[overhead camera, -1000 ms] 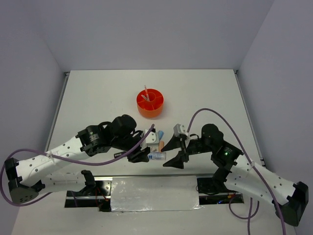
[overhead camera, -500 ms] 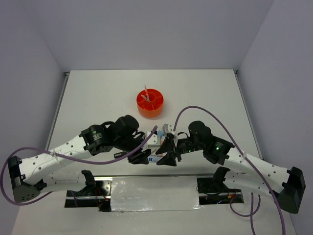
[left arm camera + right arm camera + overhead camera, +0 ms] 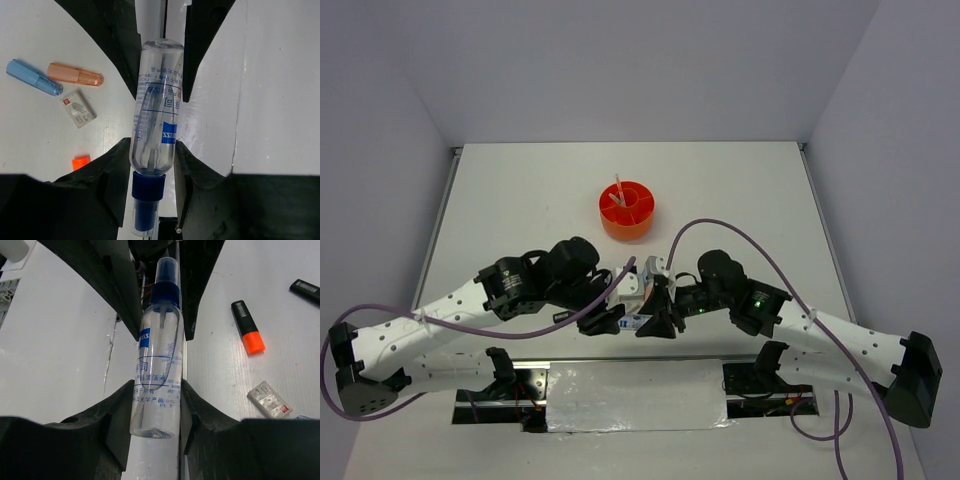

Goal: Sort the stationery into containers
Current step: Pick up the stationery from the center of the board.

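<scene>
**Right claw clamped on one bottle, left claw opening**

Nearest you, your left claw (image 3: 152, 165) is letting go of the bottle (image 3: 154, 115) just above its blue spray cap; both fingers (image 3: 117, 175) are opening around the clear body, a little wider than the bottle. Your right claw (image 3: 156, 402) is gripping the same bottle at its rounded base end, its jaws closed down to the bottle's width. You are therefore holding the bottle in your right claw, over the near part of the table (image 3: 520, 190).

Just past the left claw, a small orange piece (image 3: 80, 162) is lying on the table. Beyond it a white eraser (image 3: 77, 109) in a clear wrapper is resting near a blue pen cap and a salmon pen cap; those two are lying just beside each other, tips close.

On the right wrist view, a highlighter (image 3: 247, 332) with an orange cap is lying apart from the white eraser. A black thing (image 3: 305, 288) is being cut off by the frame edge; you cannot tell what it is.

Farthest out, the tub (image 3: 620, 228) is sitting mid-table, well apart from both claws; a pink pen (image 3: 617, 190) is standing in it, tilted.
</scene>
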Robot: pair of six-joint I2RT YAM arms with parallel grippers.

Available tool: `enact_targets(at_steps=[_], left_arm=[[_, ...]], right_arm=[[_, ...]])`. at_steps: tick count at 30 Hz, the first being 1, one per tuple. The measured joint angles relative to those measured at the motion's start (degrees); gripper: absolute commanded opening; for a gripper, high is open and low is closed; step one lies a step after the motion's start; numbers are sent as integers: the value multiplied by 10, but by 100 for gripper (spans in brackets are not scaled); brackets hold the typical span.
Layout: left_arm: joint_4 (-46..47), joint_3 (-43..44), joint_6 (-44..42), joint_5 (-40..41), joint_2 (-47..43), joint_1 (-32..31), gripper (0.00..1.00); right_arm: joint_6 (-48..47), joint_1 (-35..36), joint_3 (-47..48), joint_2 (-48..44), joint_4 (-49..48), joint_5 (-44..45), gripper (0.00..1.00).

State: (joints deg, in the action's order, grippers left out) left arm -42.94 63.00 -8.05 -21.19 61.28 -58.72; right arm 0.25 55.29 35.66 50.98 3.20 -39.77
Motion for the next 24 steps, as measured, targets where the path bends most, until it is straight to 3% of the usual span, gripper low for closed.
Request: enact_targets(at_steps=[2, 9, 17, 24], left_arm=[[2, 0, 12, 22, -3, -2, 99], [111, -24, 112, 172, -57, -3, 99], [356, -177, 353, 377, -240, -2, 99], [525, -314, 499, 410, -270, -2, 97]], right_arm=[[8, 2, -5, 2, -16, 6, 0], [59, 14, -63, -10, -151, 92, 0], [136, 19, -137, -64, -290, 231, 0], [188, 21, -161, -111, -407, 302, 0]])
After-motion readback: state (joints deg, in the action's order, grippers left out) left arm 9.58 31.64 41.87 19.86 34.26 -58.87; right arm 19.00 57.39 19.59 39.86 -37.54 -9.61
